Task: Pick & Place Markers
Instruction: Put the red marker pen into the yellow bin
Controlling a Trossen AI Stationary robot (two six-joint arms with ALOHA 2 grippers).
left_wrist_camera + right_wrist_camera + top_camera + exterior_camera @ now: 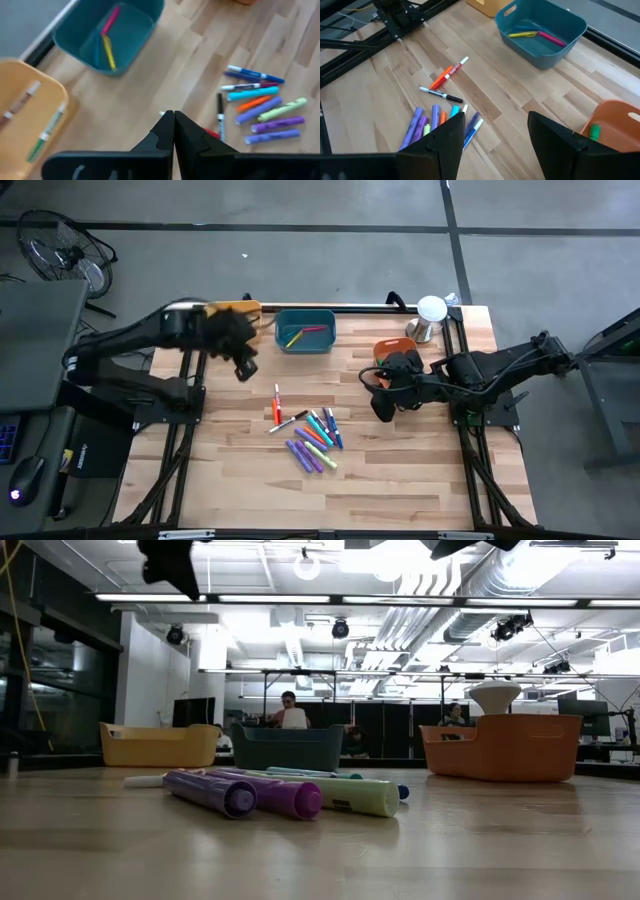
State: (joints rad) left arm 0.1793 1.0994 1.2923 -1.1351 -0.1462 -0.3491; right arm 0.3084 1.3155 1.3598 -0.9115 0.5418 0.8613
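Left gripper [245, 368] hangs with fingers pressed together, holding nothing, over the wood table [400, 480] near its back edge. Right gripper [385, 408] is part open by the right side. Teal bin [305, 330] at the back edge holds a yellow, a pink and a blue marker; yellow bin [25, 110] and orange bin [615, 125] hold a few too. The markers [310, 435] lie mid-table between both grippers.

A cluster of markers [308, 435] lies at the centre of the table [400, 480]. Toward the frame's top, three bins line the far edge: one at upper left [243, 309], one in the middle [306, 330] holding three markers, one right of it [392, 348].
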